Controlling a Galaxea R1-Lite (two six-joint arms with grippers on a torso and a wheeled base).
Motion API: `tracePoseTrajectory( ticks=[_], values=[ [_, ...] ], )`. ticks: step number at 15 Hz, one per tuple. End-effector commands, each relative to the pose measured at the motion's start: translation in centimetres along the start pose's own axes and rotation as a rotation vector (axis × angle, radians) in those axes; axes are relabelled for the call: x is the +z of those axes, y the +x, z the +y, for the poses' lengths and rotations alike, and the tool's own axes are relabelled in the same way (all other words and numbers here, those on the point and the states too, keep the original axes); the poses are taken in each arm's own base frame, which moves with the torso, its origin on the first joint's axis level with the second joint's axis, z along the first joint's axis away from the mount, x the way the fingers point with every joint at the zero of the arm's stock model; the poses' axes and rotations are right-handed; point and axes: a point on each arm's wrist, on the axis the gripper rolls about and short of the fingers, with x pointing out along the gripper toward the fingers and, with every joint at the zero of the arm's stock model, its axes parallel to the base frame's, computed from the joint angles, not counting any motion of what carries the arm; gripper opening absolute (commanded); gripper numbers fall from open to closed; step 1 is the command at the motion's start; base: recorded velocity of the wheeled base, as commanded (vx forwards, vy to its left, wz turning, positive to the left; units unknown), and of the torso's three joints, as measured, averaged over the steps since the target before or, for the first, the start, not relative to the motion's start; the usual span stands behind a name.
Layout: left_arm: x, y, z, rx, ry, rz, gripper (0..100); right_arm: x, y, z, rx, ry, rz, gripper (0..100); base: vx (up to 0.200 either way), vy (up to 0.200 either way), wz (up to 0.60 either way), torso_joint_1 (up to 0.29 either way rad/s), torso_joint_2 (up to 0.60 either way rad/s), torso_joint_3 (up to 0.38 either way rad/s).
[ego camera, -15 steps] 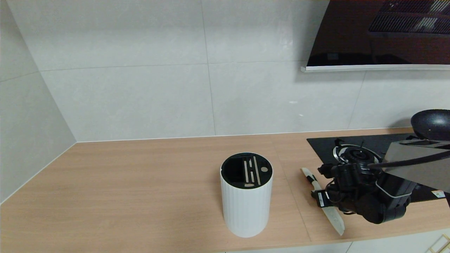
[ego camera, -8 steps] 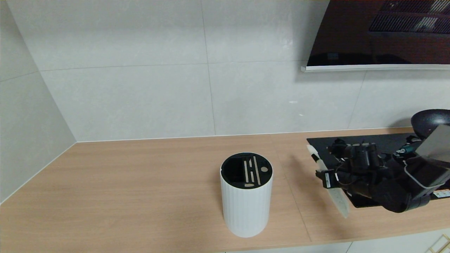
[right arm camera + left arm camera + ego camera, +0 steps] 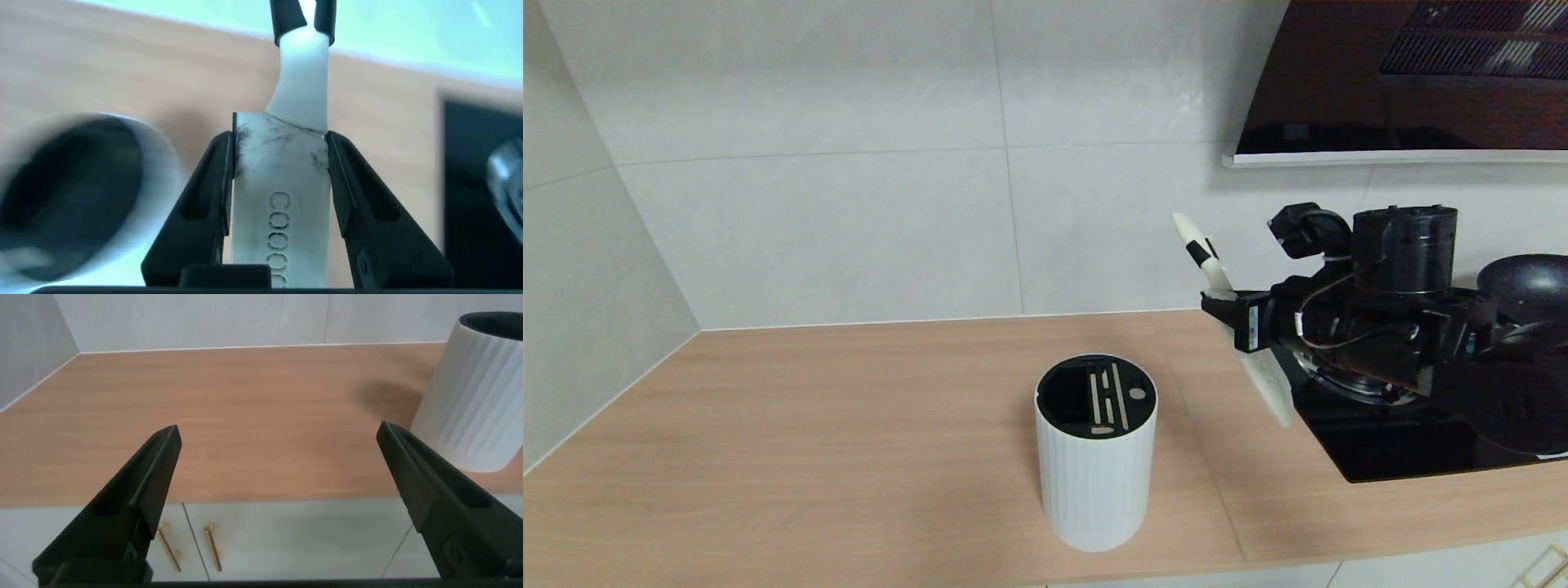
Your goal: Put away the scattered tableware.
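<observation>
- Right gripper [image 3: 1241, 322]: closed across the flat of the knife [image 3: 1264, 377], near where blade meets handle. The right wrist view shows both fingers pressed against the blade's sides at the right gripper [image 3: 282, 147], with the knife [image 3: 301, 82] running on past them.
- Knife position: held in the air, well above the counter [image 3: 849, 425], to the right of the white holder [image 3: 1096, 465] and apart from it.
- Knife orientation: long axis steeply tilted, near upright. The white handle with its black band is uppermost and leans toward the robot's left, in front of the wall tiles. The blade tip points down and to the right, above the counter near the left edge of the black hob [image 3: 1380, 445].
- Left gripper [image 3: 278, 437]: fingers spread wide with nothing between them, off the counter's front edge, with the holder [image 3: 478, 392] to one side.
- Holder: upright on the counter, slotted top facing up.
- Difference from one second ago: the knife then lay flat on the counter beside the hob with the right gripper over it. Half a second ago it was partly raised. It is now clear of the surface and tipped handle-up. The holder has not shifted.
</observation>
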Motion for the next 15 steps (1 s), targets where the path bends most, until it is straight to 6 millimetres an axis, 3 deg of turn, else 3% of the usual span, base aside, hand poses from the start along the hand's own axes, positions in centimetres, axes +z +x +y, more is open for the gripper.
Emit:
tracePoseTrajectory(
  ticks=[1,3,4,5,6,8,11,13,15],
  values=[
    [0.0,0.0,0.0,-0.001,0.003,-0.002,100,2.2,-2.5,2.7,0.087,-0.012,-0.085,0,0.0,0.0,0.0,0.0,0.0,0.0],
    [1.8,-0.6,-0.1,-0.052,0.002,-0.066,100,2.8,-3.1,4.3,0.144,-0.018,-0.103,0,0.0,0.0,0.0,0.0,0.0,0.0],
    [6.4,-1.5,-0.4,-0.216,0.01,-0.104,100,3.5,-3.2,6.0,0.194,-0.025,-0.123,0,0.0,0.0,0.0,0.0,0.0,0.0],
    [8.8,-1.3,-0.5,-0.284,0.009,-0.078,100,3.5,-3.6,6.8,0.218,-0.027,-0.124,0,0.0,0.0,0.0,0.0,0.0,0.0],
    [12.6,0.5,-0.8,-0.387,-0.005,0.014,100,3.0,-4.0,7.8,0.251,-0.033,-0.112,0,0.0,0.0,0.0,0.0,0.0,0.0],
    [16.9,5.3,-1.2,-0.503,-0.04,0.129,100,2.9,-5.1,9.0,0.281,-0.04,-0.113,0,0.0,0.0,0.0,0.0,0.0,0.0],
    [19.1,13.6,-3.5,-0.704,-0.194,0.289,100,2.4,-5.8,10.3,0.283,-0.046,-0.105,0,0.0,0.0,0.0,0.0,0.0,0.0],
    [19.3,17.1,-6.4,-0.819,-0.415,0.295,100,2.3,-6.7,11.4,0.301,-0.05,-0.106,0,0.0,0.0,0.0,0.0,0.0,0.0],
    [18.4,18.8,-7.9,-0.865,-0.56,0.292,100,1.6,-7.3,12.5,0.332,-0.059,-0.086,0,0.0,0.0,0.0,0.0,0.0,0.0]
  ],
)
